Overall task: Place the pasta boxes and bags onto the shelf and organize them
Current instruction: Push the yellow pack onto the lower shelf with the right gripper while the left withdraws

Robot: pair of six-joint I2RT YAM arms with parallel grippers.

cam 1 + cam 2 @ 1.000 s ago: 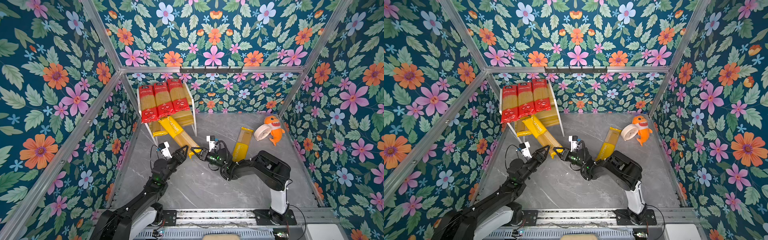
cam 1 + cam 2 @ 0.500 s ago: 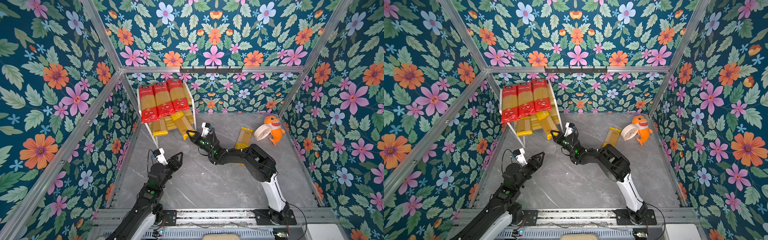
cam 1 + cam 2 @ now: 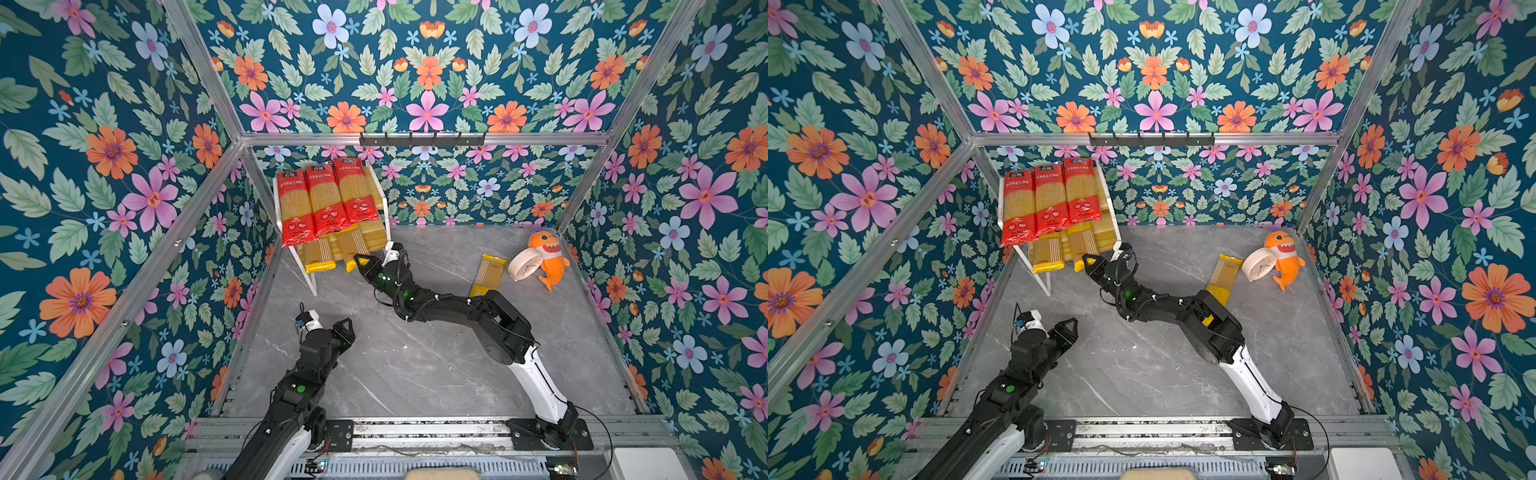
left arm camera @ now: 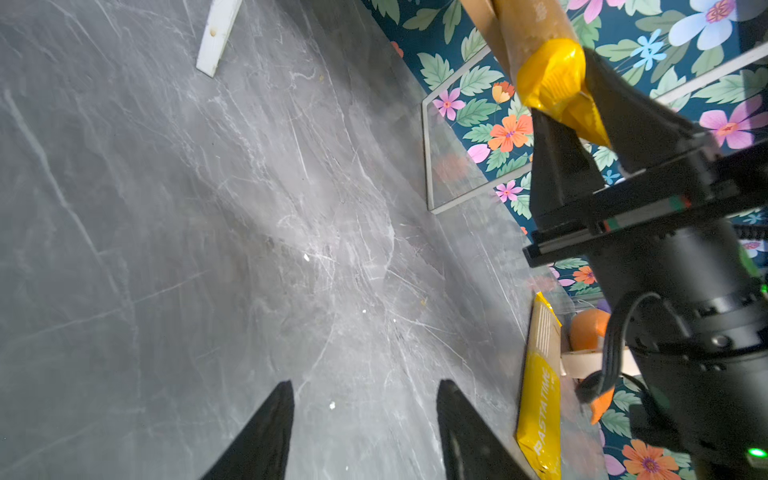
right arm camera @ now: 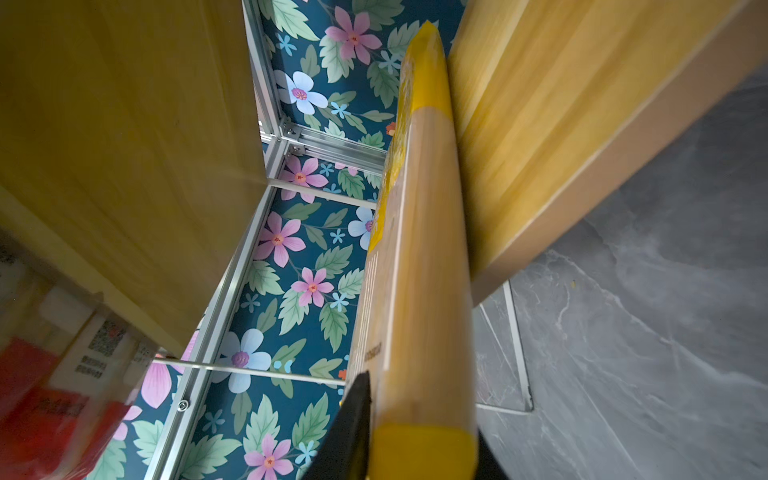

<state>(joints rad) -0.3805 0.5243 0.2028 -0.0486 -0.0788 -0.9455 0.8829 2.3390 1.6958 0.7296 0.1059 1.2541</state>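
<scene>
**Both top views:** A grey marbled worktop sits boxed in by floral walls. At upper left, the shelf carries three red packs on top. Two yellow packs lie on the tier below. The right pincer grasps the near end of the held pack, just beside the shelved pack. A loose pack lies at right, near an orange shark. The left pincer hovers at lower left.

**Left wrist:** Bare marble fills the left and centre of the frame. The left pincer's fingers are spread, released and empty.

**Right wrist:** The held pack runs up the centre against the lower board.

A second ago both pincers met at this pack, which jutted diagonally off the shelf. It now lies straight on the lower tier, and the left arm has drawn back.
</scene>
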